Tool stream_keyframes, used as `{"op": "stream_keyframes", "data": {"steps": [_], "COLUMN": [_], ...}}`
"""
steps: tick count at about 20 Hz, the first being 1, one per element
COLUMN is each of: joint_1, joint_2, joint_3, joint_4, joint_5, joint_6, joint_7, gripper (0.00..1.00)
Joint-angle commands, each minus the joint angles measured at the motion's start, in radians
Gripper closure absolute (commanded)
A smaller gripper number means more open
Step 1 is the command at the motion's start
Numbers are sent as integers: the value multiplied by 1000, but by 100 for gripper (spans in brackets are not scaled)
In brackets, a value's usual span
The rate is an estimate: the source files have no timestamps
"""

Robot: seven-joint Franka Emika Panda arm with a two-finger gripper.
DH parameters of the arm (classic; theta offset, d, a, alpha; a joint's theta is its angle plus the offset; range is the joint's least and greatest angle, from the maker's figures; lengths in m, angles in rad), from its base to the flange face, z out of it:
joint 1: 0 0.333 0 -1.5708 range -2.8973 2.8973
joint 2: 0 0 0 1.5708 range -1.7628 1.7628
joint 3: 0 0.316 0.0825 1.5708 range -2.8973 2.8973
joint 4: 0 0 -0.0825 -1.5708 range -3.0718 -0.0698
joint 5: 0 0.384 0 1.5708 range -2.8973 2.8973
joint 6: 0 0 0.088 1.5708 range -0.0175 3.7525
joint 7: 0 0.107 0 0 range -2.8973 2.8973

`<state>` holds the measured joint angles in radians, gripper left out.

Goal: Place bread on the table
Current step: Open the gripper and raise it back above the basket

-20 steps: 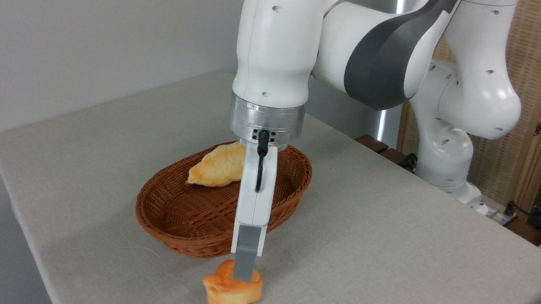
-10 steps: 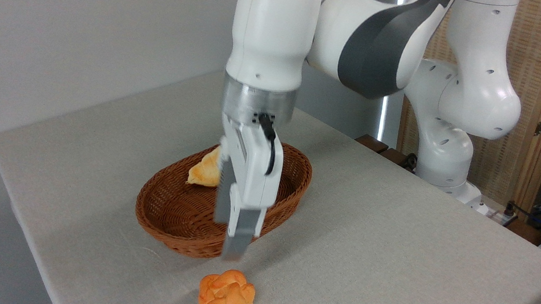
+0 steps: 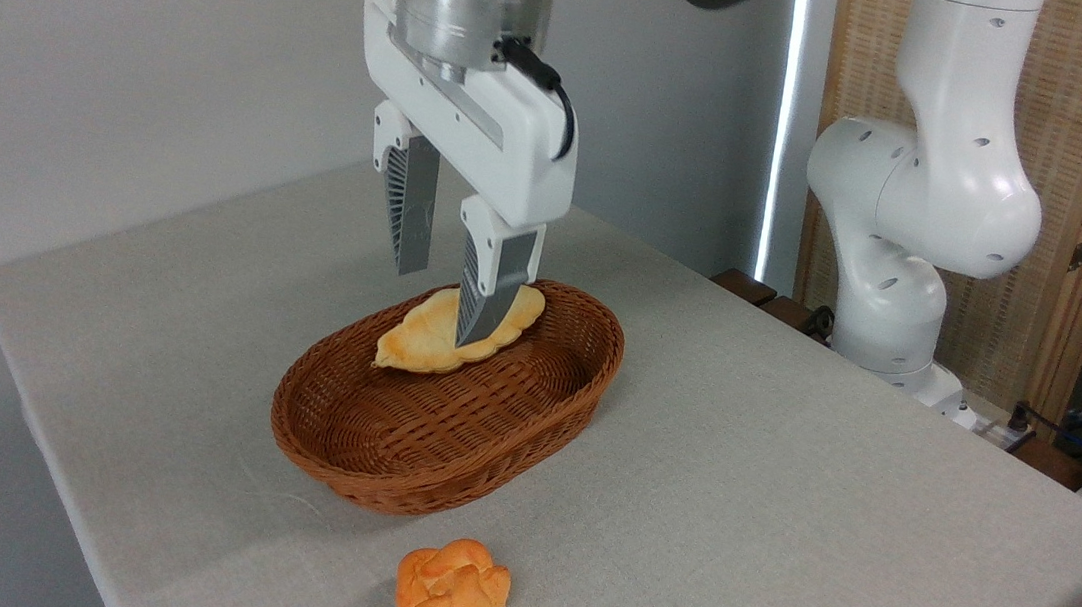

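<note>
Orange-gold and knotted on top, the bread [image 3: 452, 596] sits on the tabletop [image 3: 783, 490] close to the near edge, just in front of the wicker basket [image 3: 383, 468] and touching neither it nor the robot. By the look of it your placing step is done. The gripper [image 3: 440, 305] hangs high above the far end of the basket with its two fingers spread well apart and nothing between them; the nearer finger overlaps the pale braided loaf [image 3: 427, 337] in this view, but you cannot tell from one camera whether it is close to it or well above.

Watch two things from here. The bun is round and lies near the cloth's front edge, so any brush from the arm or a tug on the cloth could roll it off. And if you lower the gripper where it is now, it would likely meet the loaf or the basket rim, dragging the basket toward the bun.
</note>
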<state>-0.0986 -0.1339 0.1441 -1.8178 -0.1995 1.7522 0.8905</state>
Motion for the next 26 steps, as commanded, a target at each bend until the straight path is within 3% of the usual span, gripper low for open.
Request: {"op": "stream_keyframes", "data": {"steps": [1,3,5,8,18,26], "joint_1": [0,0,0,0,5,5], "joint_2": [22,37,48,54,143,138], "joint_3": [-92,-132,-159,-178,-138,-138], "joint_4": [28,28,29,29,205,207], "joint_5": [109,167,201,274,265,238], "joint_6": [-71,-74,-74,-74,-74,-76], "joint_7": [-82,-264,-344,-349,-341,-341], "gripper": [0,0,0,0,0,0]}}
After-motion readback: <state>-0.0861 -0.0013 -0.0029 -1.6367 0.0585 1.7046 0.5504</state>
